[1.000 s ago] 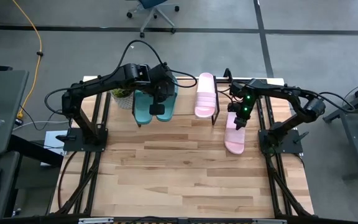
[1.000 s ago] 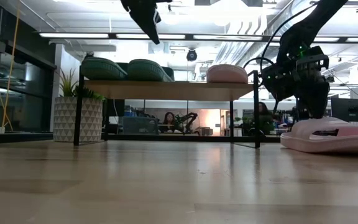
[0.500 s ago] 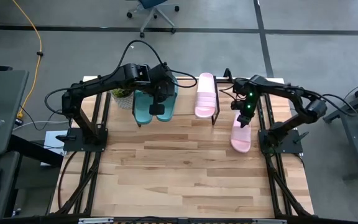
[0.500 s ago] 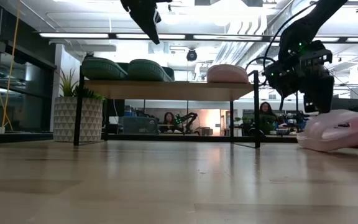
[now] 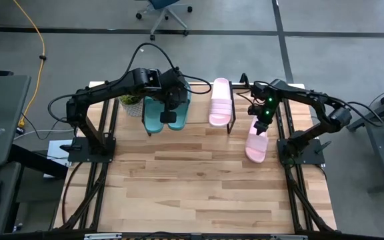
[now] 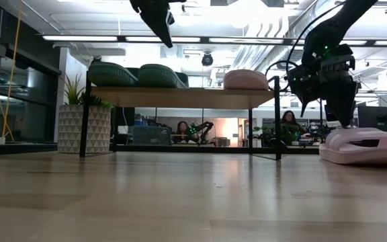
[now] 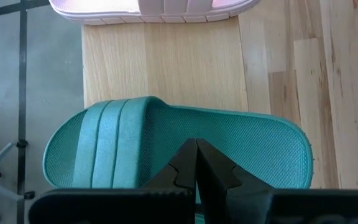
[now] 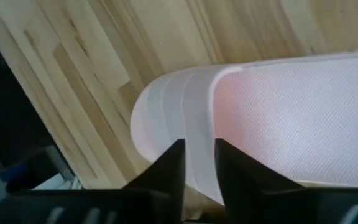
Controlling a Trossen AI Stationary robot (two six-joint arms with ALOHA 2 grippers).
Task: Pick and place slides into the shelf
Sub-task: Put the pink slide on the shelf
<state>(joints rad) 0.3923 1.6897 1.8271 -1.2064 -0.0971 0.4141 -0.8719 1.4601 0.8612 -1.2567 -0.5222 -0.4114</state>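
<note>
Two teal slides (image 5: pixel 157 115) and one pink slide (image 5: pixel 220 101) lie sole-down on the shelf (image 6: pixel 180 96). My left gripper (image 7: pixel 196 144) hovers shut above a teal slide (image 7: pixel 166 143), clear of it in the low view (image 6: pixel 161 30). A second pink slide (image 5: pixel 256 147) lies on the tabletop to the right of the shelf, its strap end toward the near edge. My right gripper (image 5: pixel 260 127) is slightly open at that strap. My right gripper is letting go of the pink slide at its ribbed strap (image 8: pixel 173 112), the two fingers (image 8: pixel 178 155) opening. It comes from above, pointing down (image 6: pixel 341 119). The slide (image 6: pixel 365 144) sits about level, low on the tabletop.
A potted plant (image 6: pixel 79 128) stands by the shelf's left legs. The shelf top has bare plank (image 5: pixel 199 110) between the teal pair and the pink slide. The shelf's right legs (image 6: pixel 277 121) stand close to the slide on the tabletop. Open tabletop (image 5: pixel 192 180) lies toward the near edge.
My right gripper has carried the pink slide's strap end a little toward the table's right edge. Half a second ago the slide was tipped up off level; now it is level again, slightly right of where it lay.
</note>
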